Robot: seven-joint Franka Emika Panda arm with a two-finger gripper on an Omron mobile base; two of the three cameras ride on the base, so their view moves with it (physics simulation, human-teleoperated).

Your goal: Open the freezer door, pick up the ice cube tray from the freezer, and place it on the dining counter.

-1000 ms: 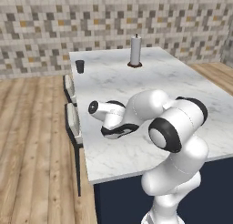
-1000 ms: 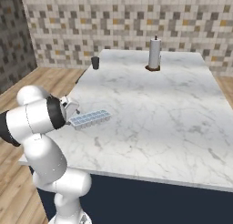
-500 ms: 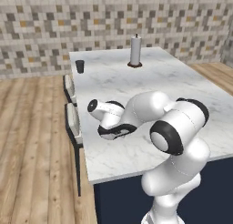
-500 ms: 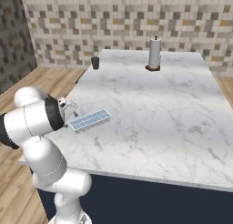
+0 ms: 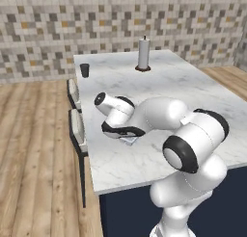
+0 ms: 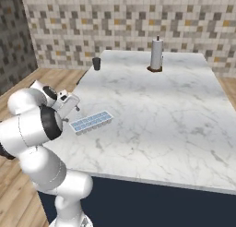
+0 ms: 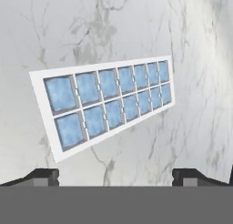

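Hovering with its jaws spread wide and nothing between them, the gripper hangs just above the ice cube tray, which lies flat on the dining counter near the edge closest to the robot. In the hand view the two dark fingertips stand apart at either side, with bare marble between them and the tray clear of both.

Judging from how things lie, the placing looks done and the step in hand is the release and retreat. To do it well, the hand should lift straight up and away from the tray, jaws kept wide so that neither fingertip clips the white rim and drags it toward the counter edge. Any sideways swing is best saved until the hand is well above the tray.

The count: one ice cube tray, holding two rows of pale blue cubes, seven to a row as far as the hand view shows, so fourteen in all. One dining counter with a dark navy base. One upright paper towel roll on a round brown stand at the far end, and one small dark cup near the far corner on the robot's left. Two chairs are tucked in along that left side of the counter.
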